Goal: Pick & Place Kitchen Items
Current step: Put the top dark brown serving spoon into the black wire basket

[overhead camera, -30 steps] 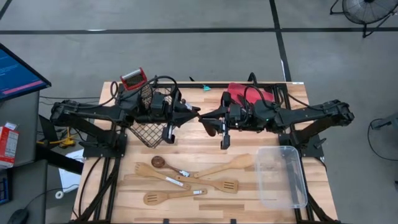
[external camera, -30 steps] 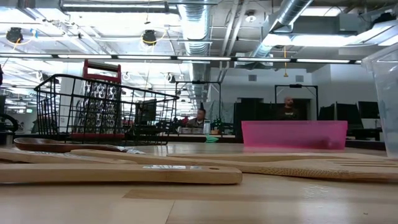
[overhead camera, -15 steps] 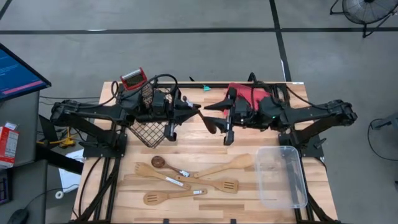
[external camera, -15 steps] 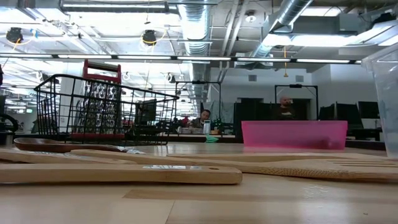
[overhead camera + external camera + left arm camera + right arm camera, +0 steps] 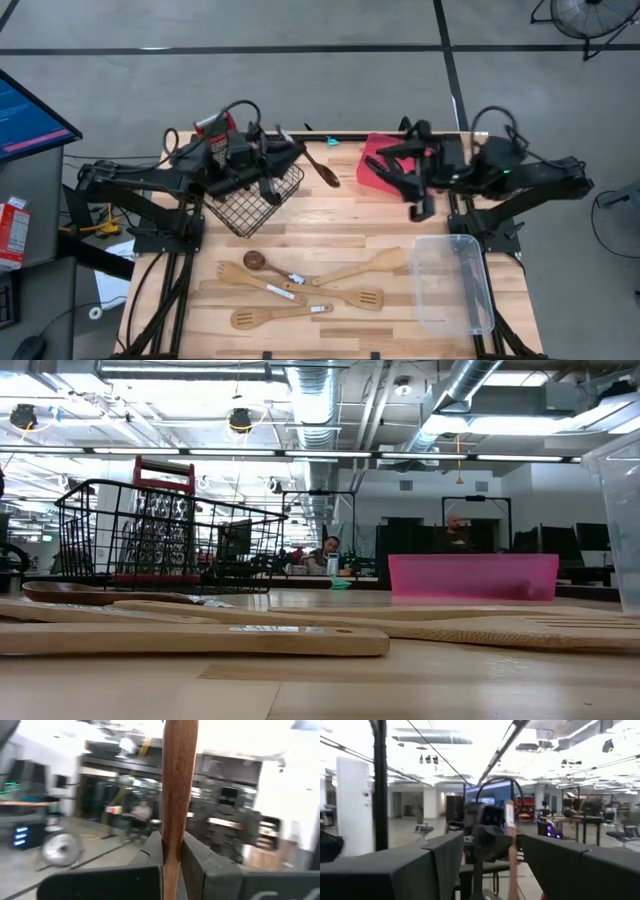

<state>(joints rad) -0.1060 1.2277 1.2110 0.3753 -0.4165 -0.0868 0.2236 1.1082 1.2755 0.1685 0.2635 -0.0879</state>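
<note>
My left gripper (image 5: 288, 152) is raised over the far right corner of the black wire basket (image 5: 250, 205) and is shut on a dark brown wooden spoon (image 5: 318, 168). The spoon's bowl (image 5: 330, 180) points toward the table's middle. My right gripper (image 5: 385, 168) is open and empty above the red tray (image 5: 372, 172). Several pale wooden spatulas and spoons (image 5: 300, 290) and a dark-bowled spoon (image 5: 255, 260) lie flat on the table near the front; they also show in the low view (image 5: 200, 630). My left gripper pinches the spoon's handle (image 5: 176, 827) between its two fingers (image 5: 152, 852). The fingers lie across the handle and come from the table's left. The spoon is lifted clear of table and basket, with its bowl end sticking out beyond the gripper.
A red-handled grater (image 5: 215, 125) stands at the basket's far side. A clear plastic bin (image 5: 455, 285) sits at the front right. Bare wood lies between the basket and the bin. People sit in the room beyond the table (image 5: 325, 550).
The two grippers were close together at the table's middle with the spoon between them. My left gripper has gone up and toward the far left with the spoon, now over the basket. My right gripper has drawn back toward the right edge, empty, over the red tray.
</note>
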